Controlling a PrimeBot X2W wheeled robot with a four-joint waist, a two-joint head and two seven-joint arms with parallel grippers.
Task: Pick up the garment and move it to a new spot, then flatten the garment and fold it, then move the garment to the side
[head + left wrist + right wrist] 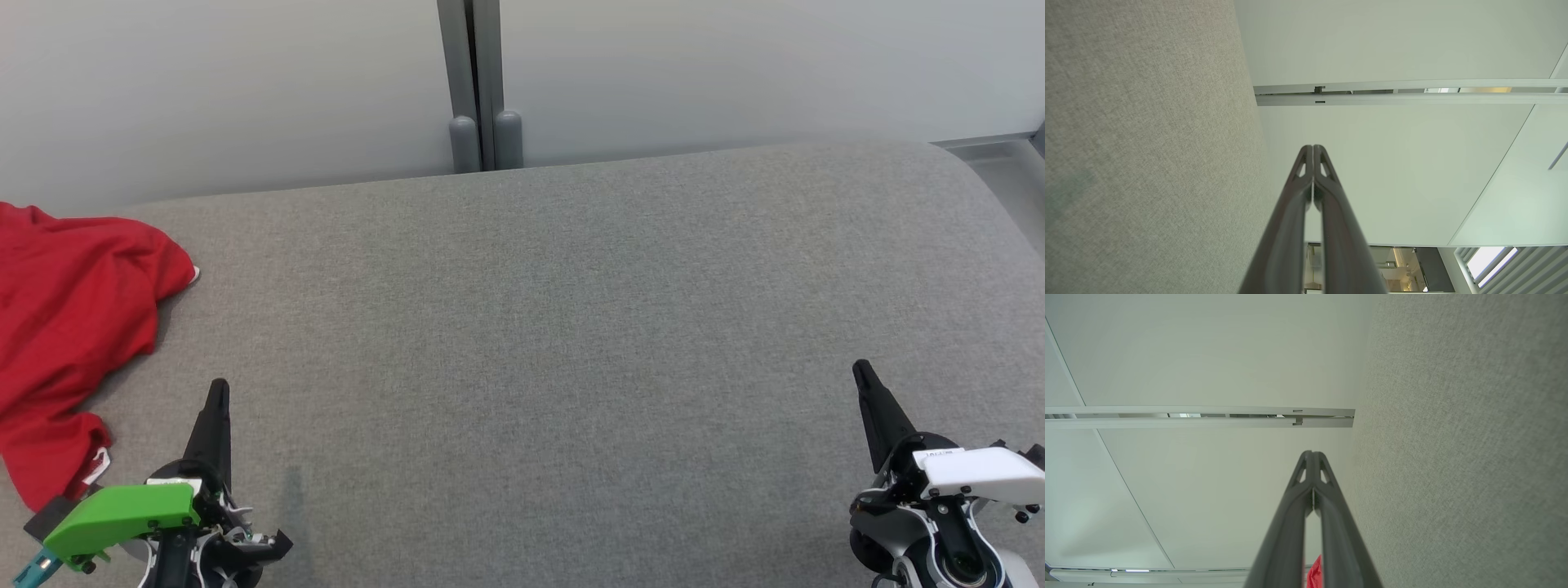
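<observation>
Two hands closed, empty: left hand (217,390) lower left, right hand (862,374) lower right. Red garment (69,327) crumpled at left edge of grey bench (571,327), near left hand.

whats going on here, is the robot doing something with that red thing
Nothing is being handled yet. The red garment lies crumpled at the left of the grey padded surface. The left gripper and right gripper are both shut and empty; the left one is nearer the garment.
</observation>
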